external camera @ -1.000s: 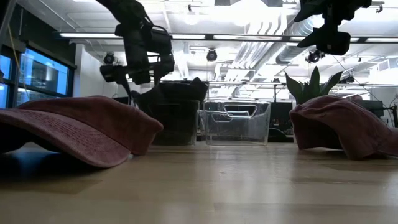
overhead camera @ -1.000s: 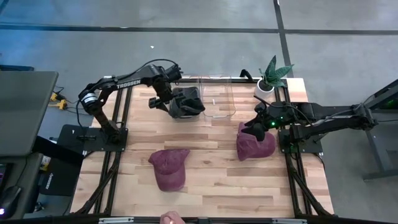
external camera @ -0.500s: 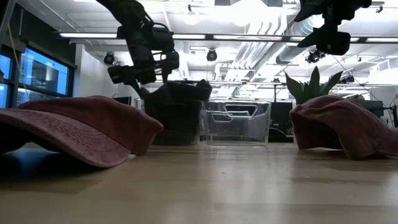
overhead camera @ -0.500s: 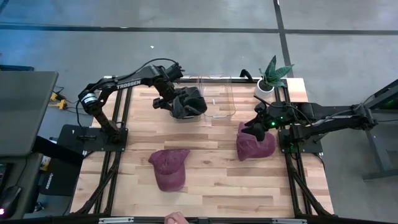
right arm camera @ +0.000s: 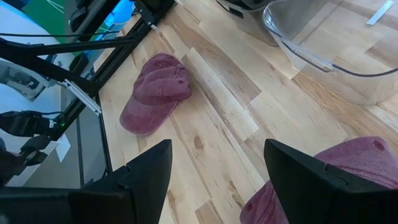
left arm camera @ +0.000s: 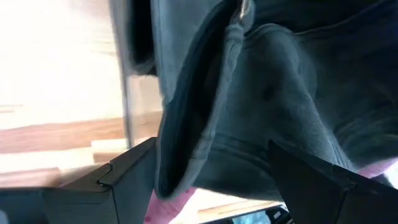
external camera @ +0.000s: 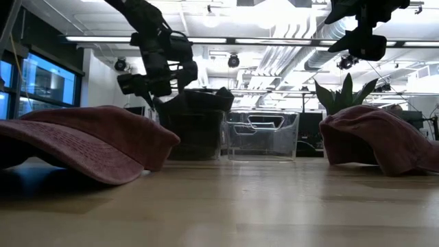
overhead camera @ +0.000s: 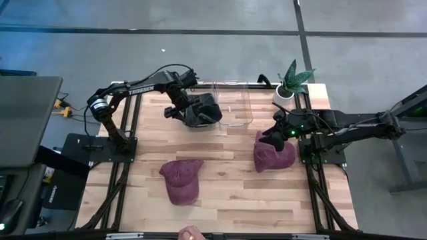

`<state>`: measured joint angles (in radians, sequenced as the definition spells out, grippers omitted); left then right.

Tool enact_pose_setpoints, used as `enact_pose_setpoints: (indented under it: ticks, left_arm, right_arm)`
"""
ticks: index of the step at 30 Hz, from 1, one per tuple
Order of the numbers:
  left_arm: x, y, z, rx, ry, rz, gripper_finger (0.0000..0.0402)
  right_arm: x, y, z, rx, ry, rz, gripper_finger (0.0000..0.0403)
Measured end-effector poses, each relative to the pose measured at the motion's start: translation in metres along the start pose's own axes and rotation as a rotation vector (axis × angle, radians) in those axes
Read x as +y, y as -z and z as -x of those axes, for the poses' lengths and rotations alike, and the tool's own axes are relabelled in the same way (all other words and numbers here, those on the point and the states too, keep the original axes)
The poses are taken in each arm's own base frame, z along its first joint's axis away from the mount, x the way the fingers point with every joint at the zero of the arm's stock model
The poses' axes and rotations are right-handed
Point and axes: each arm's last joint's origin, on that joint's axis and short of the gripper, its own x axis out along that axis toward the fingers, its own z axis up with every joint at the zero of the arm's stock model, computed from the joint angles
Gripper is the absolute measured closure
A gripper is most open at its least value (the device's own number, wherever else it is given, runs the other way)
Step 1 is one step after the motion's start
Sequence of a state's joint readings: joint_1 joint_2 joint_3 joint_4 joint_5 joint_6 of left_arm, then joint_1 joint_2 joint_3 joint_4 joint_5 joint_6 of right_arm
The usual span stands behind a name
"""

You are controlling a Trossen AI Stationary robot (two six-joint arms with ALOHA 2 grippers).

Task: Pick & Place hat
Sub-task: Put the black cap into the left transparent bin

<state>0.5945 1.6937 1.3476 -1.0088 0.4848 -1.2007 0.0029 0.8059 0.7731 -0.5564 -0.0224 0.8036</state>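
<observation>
Dark hat (overhead camera: pixel 202 110): upper centre of the high view, draped over the left clear bin (overhead camera: pixel 200 100) at the bench's far edge.
Left hand (overhead camera: pixel 179 111): at the hat's left edge, its two dark fingers (left arm camera: pixel 124 180) spread wide around the bunched fabric (left arm camera: pixel 261 112); not gripping it.
Second clear bin (overhead camera: pixel 233 107): just right of the first.
Maroon caps: one (overhead camera: pixel 182 179) lower centre on the bench (overhead camera: pixel 227 193), another (overhead camera: pixel 273 155) centre right, likely awaiting their turn.
Right hand (overhead camera: pixel 272 137): hovers directly above the right cap, fingers (right arm camera: pixel 149 177) apart, holding nothing.
Potted plant (overhead camera: pixel 290 81): upper right corner of the bench.
</observation>
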Motion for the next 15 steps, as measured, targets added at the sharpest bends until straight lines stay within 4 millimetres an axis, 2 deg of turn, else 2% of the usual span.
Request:
enact_pose_setpoints:
  ticks: [7, 15]
  left_arm:
    - [-0.002, -0.001, -0.001, 0.022, 0.022, -0.006, 0.011]
    - [-0.004, -0.007, -0.015, 0.024, -0.007, -0.003, 0.011]
  right_arm:
    - [0.0, 0.0, 0.0, 0.0, 0.0, 0.0, 0.0153]
    - [0.0, 0.0, 0.0, 0.0, 0.0, 0.0, 0.0153]
